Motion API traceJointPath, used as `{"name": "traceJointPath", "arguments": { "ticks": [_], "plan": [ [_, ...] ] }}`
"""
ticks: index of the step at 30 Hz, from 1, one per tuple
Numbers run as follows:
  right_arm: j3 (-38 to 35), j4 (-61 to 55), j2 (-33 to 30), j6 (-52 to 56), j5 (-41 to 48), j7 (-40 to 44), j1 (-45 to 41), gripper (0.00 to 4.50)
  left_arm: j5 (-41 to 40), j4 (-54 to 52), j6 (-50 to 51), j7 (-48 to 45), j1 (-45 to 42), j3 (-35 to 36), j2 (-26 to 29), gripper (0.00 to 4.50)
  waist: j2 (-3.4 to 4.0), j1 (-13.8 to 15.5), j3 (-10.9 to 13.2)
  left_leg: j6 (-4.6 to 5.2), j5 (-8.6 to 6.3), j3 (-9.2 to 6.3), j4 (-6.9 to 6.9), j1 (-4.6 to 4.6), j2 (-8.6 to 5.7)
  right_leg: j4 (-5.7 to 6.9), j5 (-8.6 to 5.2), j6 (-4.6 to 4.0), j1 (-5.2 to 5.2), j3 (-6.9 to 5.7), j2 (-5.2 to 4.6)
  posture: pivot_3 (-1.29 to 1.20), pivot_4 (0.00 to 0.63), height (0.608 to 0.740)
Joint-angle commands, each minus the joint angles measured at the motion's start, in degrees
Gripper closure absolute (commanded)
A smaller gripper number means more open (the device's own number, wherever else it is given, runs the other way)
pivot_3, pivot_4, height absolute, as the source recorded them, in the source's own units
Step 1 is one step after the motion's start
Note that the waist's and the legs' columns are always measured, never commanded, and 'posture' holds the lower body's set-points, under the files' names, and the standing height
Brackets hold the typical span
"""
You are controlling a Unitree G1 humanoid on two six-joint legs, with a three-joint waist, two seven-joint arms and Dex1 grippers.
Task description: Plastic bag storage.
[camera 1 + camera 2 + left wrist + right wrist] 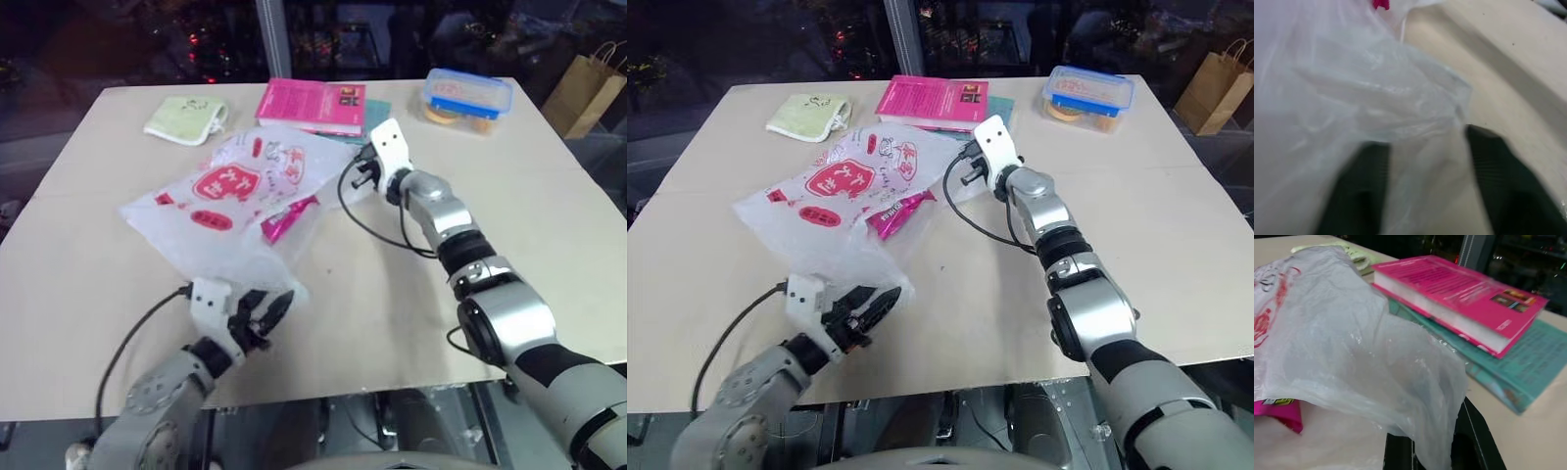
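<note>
The plastic bag (230,191) lies unfolded; the right gripper (1437,445) pinches its far corner, the left gripper (1425,181) straddles the near edge, jaws parted. Storage barely begun.

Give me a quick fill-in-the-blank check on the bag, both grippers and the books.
1. The right gripper is shut on the ____.
2. The pink book lies on a ____ book.
3. The magenta snack packet lies against the ____ bag.
4. The left gripper is at the bag's ____ edge.

Missing: plastic bag; teal; plastic; near
</note>
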Motion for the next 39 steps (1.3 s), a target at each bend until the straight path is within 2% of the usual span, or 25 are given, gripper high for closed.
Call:
{"name": "traceJointPath", "arguments": {
  "ticks": [1,2,5,8,11,12,14,17,19,22,24,28,31,35,39],
  "plan": [
    [-1.22,-6.86,-0.98,1.51,0.31,0.21,1.38,4.5,-11.4,1.49,2.62,-0.89,-4.13,3.17,-1.96,4.04,0.0,0.03,0.0,0.0,0.0,0.0,0.01,0.0,0.01,0.0,0.0,0.0,0.0,0.0,0.0,0.0,0.15,0.74],
    [-1.28,-8.51,-1.29,2.34,0.3,0.26,1.89,4.5,-14.68,2.19,3.71,0.4,-6.09,4.53,-2.57,4.46,0.0,0.1,0.0,0.0,0.0,0.0,0.04,-0.01,0.01,0.0,0.0,0.01,0.0,0.0,0.0,0.0,0.15,0.74],
    [-2.04,-14.01,-2.19,5.36,1.24,0.79,3.09,4.5,-26.94,3.19,6.86,5.04,-11.41,9.21,-2.94,4.46,-0.01,0.13,0.01,0.01,0.0,0.0,0.12,-0.02,0.0,0.08,0.01,0.03,0.01,-0.02,0.01,0.0,0.15,0.74],
    [-3.01,-20.05,-3.13,8.98,2.8,1.59,4.11,4.5,-39.68,3.96,9.13,7.95,-15.4,13.1,0.34,4.46,-0.02,0.13,0.01,0.01,0.0,-0.03,0.16,-0.01,0.01,0.13,0.01,0.04,0.01,-0.03,0.03,0.0,0.15,0.74],
    [-7.96,-28.28,-3.48,16.7,9.82,2.03,2.16,4.5,-70.48,11.0,8.71,13.7,-23.69,19.84,10.73,4.46,-0.07,0.15,0.05,0.0,0.01,-0.1,0.18,-0.04,0.03,0.17,0.0,0.03,-0.01,-0.07,0.07,0.0,0.15,0.74],
    [-9.97,-30.12,-3.42,18.92,12.22,1.59,0.74,4.5,-76.97,13.09,8.23,14.96,-26.51,21.27,13.9,4.46,-0.09,0.18,0.08,0.0,0.01,-0.13,0.21,-0.05,0.08,0.17,0.0,0.03,-0.02,-0.1,0.09,0.0,0.15,0.74],
    [-14.17,-32.29,-3.82,22.87,17.14,0.41,-4.27,4.5,-81.61,20.13,4.63,18.96,-37.45,23.42,18.44,4.46,-0.07,0.35,0.23,-0.01,0.01,-0.18,0.25,-0.07,0.08,0.22,0.0,0.03,-0.05,-0.14,0.1,0.0,0.15,0.74],
    [-18.64,-30.41,-6.48,25.06,20.64,-1.2,-13.4,4.5,-79.79,33.79,-2.24,23.0,-57.85,24.22,21.62,4.46,0.01,1.2,0.43,-0.04,0.04,-0.2,0.44,-0.2,0.02,0.22,0.0,0.03,-0.08,-0.23,0.4,0.0,0.15,0.74],
    [-20.34,-27.33,-9.3,24.11,20.37,-2.41,-18.37,4.5,-71.56,46.32,-6.43,21.39,-70.44,22.65,23.17,4.46,-0.04,1.44,0.38,-0.04,0.04,-0.19,0.5,-0.28,-0.03,0.21,0.01,0.04,-0.1,-0.39,0.48,0.0,0.15,0.74],
    [-21.21,-24.65,-13.52,23.41,19.62,-2.89,-23.19,4.5,-62.03,60.64,-8.79,17.19,-82.93,20.07,23.92,4.46,-0.17,1.76,0.25,-0.03,0.04,-0.27,0.42,-0.32,-0.22,0.0,-0.06,0.17,-0.04,-0.5,0.45,0.0,0.15,0.74],
    [-20.73,-23.06,-16.1,22.89,18.09,-3.74,-24.58,4.5,-57.73,64.49,-7.27,12.77,-87.02,18.3,23.72,4.46,-0.26,1.77,0.21,-0.03,0.04,-0.16,0.28,-0.3,-0.31,-0.12,-0.2,0.38,0.03,-0.38,0.31,0.0,0.15,0.74],
    [-18.69,-23.32,-17.87,23.56,17.07,-2.56,-24.17,4.5,-53.21,61.31,0.17,8.11,-84.6,14.72,20.98,4.46,-0.24,1.11,0.23,0.07,-0.01,-0.12,0.31,-0.95,-0.35,-0.44,-0.06,0.59,-0.45,-0.26,0.18,0.0,0.15,0.74],
    [-18.43,-25.05,-17.44,24.41,18.13,-2.03,-25.52,4.5,-50.65,56.14,3.28,8.03,-78.48,12.89,17.17,4.46,-0.22,0.69,0.23,0.08,-0.03,-0.09,0.08,-1.06,-0.33,-0.45,-0.06,0.6,-0.62,-0.02,-0.07,0.0,0.15,0.74],
    [-17.47,-18.05,-18.52,20.94,16.48,-0.02,-33.03,4.5,-41.91,44.92,3.55,6.99,-66.97,6.75,12.59,4.46,0.0,-0.44,0.37,0.06,-0.02,-0.05,0.05,-1.56,-0.28,-0.36,-0.05,0.59,-1.26,0.11,-0.06,0.0,0.15,0.74],
    [-18.34,-13.55,-18.38,19.25,16.73,0.11,-38.02,4.5,-33.54,37.4,4.24,6.21,-58.99,1.0,11.82,4.46,0.01,-0.53,0.36,0.04,-0.02,-0.03,0.04,-1.74,-0.26,-0.33,-0.05,0.58,-1.49,0.13,-0.01,0.0,0.15,0.74]
  ]
}}
